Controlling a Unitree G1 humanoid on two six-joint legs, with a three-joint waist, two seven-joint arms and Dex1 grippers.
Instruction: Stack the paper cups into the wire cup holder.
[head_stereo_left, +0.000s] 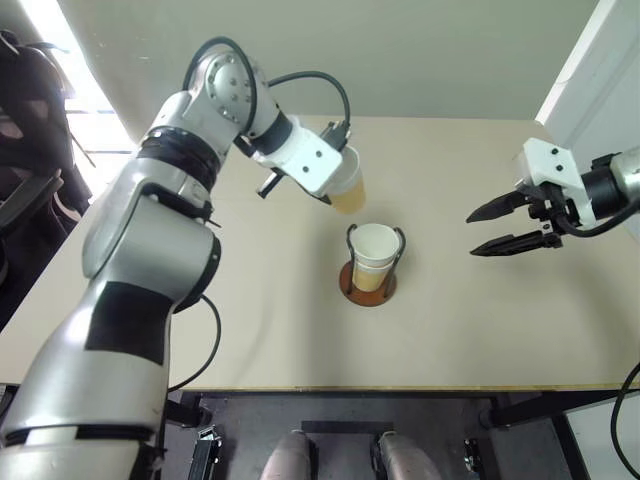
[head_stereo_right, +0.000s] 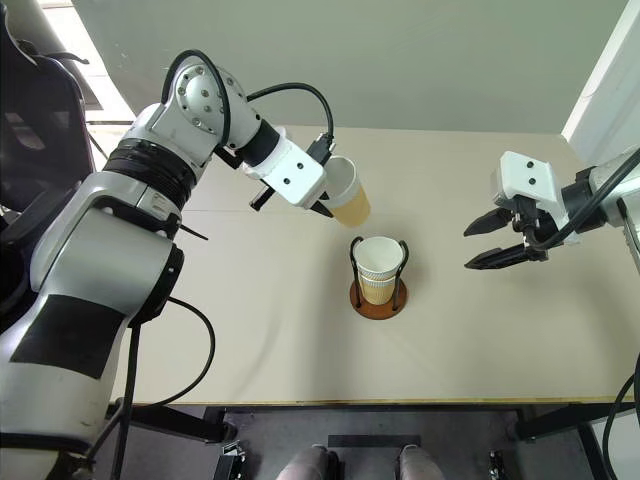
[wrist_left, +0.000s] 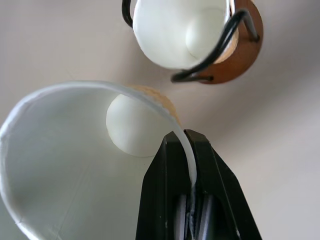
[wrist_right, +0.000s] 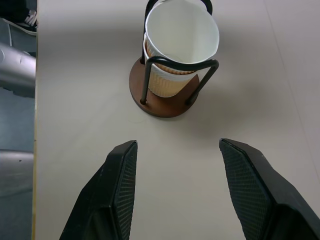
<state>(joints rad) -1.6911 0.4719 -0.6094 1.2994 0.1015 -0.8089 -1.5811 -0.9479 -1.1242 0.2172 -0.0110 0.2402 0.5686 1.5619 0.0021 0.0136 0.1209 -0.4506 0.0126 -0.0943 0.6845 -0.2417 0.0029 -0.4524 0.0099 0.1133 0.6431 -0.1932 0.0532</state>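
Above and behind the wire cup holder (head_stereo_left: 369, 284), the left gripper (wrist_left: 191, 165) pinches one paper cup (head_stereo_left: 347, 186) by its thin wall; light and easily crushed, better gripped near the rim. Stacked cups (head_stereo_left: 374, 256) sit inside the holder. Well to its right, the right gripper (head_stereo_left: 502, 228) hangs spread and empty.

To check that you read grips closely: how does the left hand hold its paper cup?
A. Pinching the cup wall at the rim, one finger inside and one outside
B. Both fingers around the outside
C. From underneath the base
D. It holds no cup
A: in the left wrist view the left hand has its fingers shut on the wall of the paper cup, one finger on each side.
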